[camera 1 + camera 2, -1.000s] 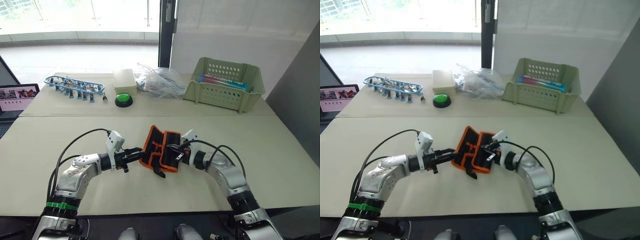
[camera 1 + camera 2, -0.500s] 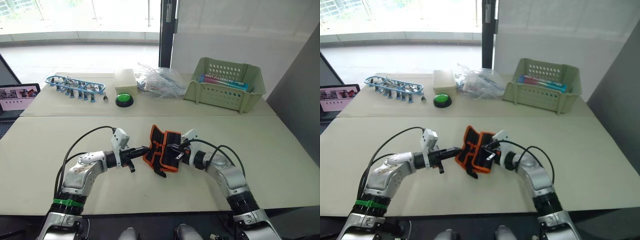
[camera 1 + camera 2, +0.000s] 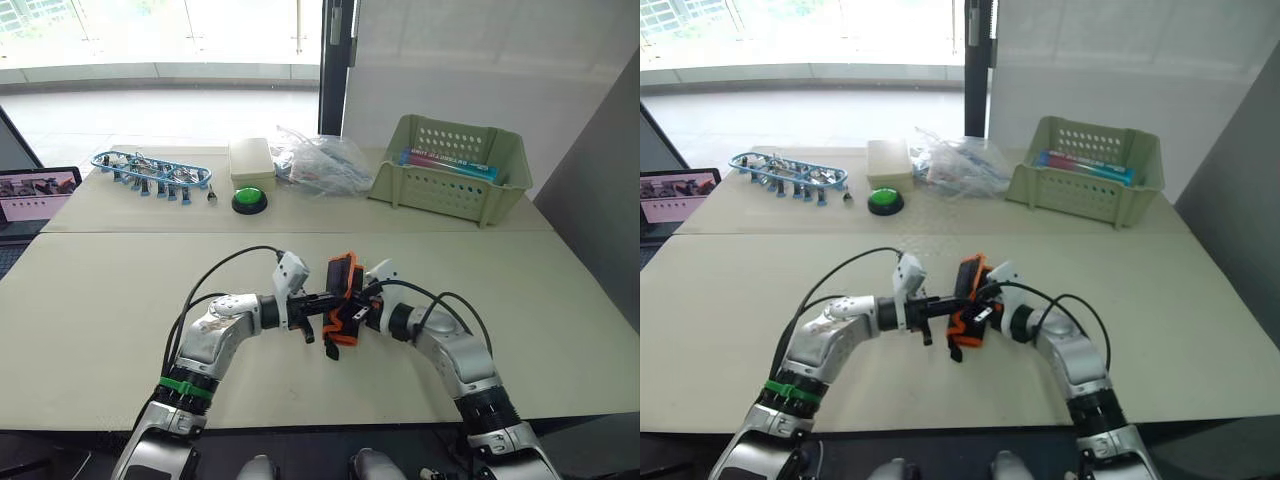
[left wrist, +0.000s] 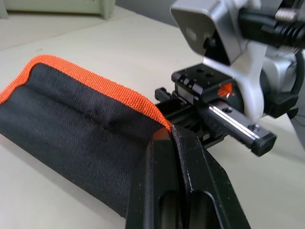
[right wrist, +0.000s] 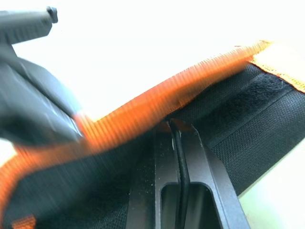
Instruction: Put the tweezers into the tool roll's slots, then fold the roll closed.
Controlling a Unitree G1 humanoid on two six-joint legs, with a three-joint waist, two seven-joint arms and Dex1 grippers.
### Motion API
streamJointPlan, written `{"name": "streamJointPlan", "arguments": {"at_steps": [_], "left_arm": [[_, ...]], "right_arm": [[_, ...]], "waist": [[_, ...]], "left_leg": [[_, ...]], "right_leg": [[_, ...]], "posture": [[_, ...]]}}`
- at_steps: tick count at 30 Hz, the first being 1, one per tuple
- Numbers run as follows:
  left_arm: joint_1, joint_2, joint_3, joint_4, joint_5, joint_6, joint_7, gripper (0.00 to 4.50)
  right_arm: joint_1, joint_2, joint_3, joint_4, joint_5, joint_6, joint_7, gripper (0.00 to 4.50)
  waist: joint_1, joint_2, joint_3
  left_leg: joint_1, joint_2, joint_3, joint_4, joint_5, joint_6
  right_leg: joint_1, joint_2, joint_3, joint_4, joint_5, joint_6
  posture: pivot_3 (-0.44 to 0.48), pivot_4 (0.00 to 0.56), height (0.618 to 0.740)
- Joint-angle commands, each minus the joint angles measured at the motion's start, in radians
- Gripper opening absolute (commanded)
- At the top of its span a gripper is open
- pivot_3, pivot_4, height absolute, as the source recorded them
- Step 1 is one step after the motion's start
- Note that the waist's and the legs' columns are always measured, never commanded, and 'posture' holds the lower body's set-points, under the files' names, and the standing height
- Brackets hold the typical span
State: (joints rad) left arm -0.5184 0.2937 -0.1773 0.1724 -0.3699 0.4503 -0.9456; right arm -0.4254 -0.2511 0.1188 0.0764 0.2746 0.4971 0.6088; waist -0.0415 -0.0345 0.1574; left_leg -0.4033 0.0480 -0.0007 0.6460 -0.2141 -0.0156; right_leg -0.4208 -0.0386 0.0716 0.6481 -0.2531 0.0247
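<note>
Two long beige tabletops (image 3: 90,290), butted edge to edge, bearing everything. Far right on the far top: pale green slotted plastic basket (image 3: 450,165); left of it a crumpled clear plastic bag (image 3: 320,165), a green round push button (image 3: 248,200), and far left a blue oval hanger rack with clips (image 3: 150,172). Near centre, between both arms: black fabric tool roll with orange trim (image 3: 342,292), folded up narrow, standing on edge. Black two-fingered left gripper (image 4: 167,136) shut tight on the roll's orange-bound edge; black two-fingered right gripper (image 5: 176,128) likewise closed, tips over the black inner fabric from the right side. No loose tweezers seen on the table; presumably tucked in the slots, hidden by the fold.

Likely trouble from here: fold springing back open once the left pinch lets go, since only thin trim is held; roll toppling flat from uneven release; both sets of fingers, nearly touching, knocking together on any further push.
</note>
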Motion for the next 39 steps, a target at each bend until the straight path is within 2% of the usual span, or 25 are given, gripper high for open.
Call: {"name": "streamJointPlan", "arguments": {"at_steps": [1,5,11,13,16,21,26,33,37,39], "left_arm": [[-0.014,-0.019,-0.032,0.036,0.044,-0.045,0.0,0.01],[-0.008,-0.03,-0.05,0.062,0.072,-0.074,-0.01,0.01],[-0.01,-0.034,-0.064,0.103,0.109,-0.094,-0.006,0.01],[-0.01,-0.037,-0.072,0.114,0.125,-0.092,-0.001,0.01],[-0.013,-0.034,-0.1,0.13,0.158,-0.089,-0.002,0.01],[-0.022,-0.035,-0.104,0.145,0.173,-0.082,0.001,0.01],[-0.01,-0.017,-0.098,0.101,0.161,-0.085,-0.024,0.01],[0.009,0.042,-0.045,-0.038,0.117,-0.147,-0.061,0.01],[-0.011,0.107,0.031,-0.109,-0.013,-0.068,-0.16,1.18],[-0.023,0.117,0.044,-0.103,-0.034,-0.071,-0.185,1.84]], "right_arm": [[0.009,0.012,-0.079,-0.037,0.067,0.08,-0.033,0.0],[-0.006,0.023,-0.227,-0.075,0.196,0.154,-0.067,0.0],[-0.013,-0.002,-0.302,-0.127,0.278,0.173,-0.05,0.0],[-0.008,-0.015,-0.269,-0.196,0.295,0.145,0.011,0.0],[-0.011,-0.054,-0.146,-0.22,0.204,0.104,0.053,0.0],[-0.053,-0.089,0.016,-0.068,0.013,0.016,0.038,0.0],[-0.073,-0.092,0.057,0.079,-0.056,0.043,0.015,0.0],[-0.054,-0.08,0.063,0.092,-0.049,0.063,0.027,0.0],[-0.059,-0.063,0.051,0.076,-0.036,0.072,0.026,0.0],[-0.059,-0.061,0.047,0.075,-0.038,0.071,0.027,0.0]], "waist": [[0.001,0.0,0.0],[0.007,0.0,0.0],[0.004,0.0,0.0],[0.003,0.0,0.0],[0.0,0.001,0.0],[0.003,0.001,-0.001],[0.001,0.001,-0.001],[-0.005,0.001,-0.001],[-0.004,0.001,-0.001],[-0.003,0.001,-0.001]], "left_leg": [[0.0,0.0,0.0,0.0,0.0,0.0],[-0.001,0.0,0.0,0.001,0.0,0.0],[-0.001,-0.001,0.0,0.001,0.0,0.0],[-0.001,-0.001,0.0,0.001,0.0,0.0],[-0.001,-0.001,0.0,0.001,0.0,0.0],[0.002,-0.001,0.0,0.001,0.0,0.0],[0.002,-0.001,0.0,0.002,0.0,0.0],[0.004,0.0,0.0,0.001,0.0,0.0],[0.003,0.0,0.0,0.001,0.0,0.0],[0.003,0.0,0.0,0.001,0.0,0.0]], "right_leg": [[0.0,0.0,0.0,0.0,0.0,0.0],[0.0,0.0,0.0,0.0,0.0,0.0],[-0.001,0.0,0.0,0.0,0.0,0.001],[0.0,0.0,0.0,0.0,0.0,0.001],[0.0,0.0,0.0,0.0,0.0,0.001],[0.003,0.0,0.0,0.0,-0.002,0.006],[0.003,0.0,0.001,0.0,0.0,0.001],[0.004,0.0,0.001,0.0,0.0,0.001],[0.003,0.0,0.001,0.0,0.0,0.001],[0.003,0.0,0.001,0.0,0.0,0.001]], "posture": [[0.0,0.15,0.738],[0.0,0.15,0.738],[0.0,0.15,0.738],[0.0,0.15,0.738],[0.0,0.15,0.738],[0.0,0.15,0.738],[0.0,0.15,0.738],[0.0,0.15,0.738],[0.0,0.15,0.738],[0.0,0.15,0.738]]}}
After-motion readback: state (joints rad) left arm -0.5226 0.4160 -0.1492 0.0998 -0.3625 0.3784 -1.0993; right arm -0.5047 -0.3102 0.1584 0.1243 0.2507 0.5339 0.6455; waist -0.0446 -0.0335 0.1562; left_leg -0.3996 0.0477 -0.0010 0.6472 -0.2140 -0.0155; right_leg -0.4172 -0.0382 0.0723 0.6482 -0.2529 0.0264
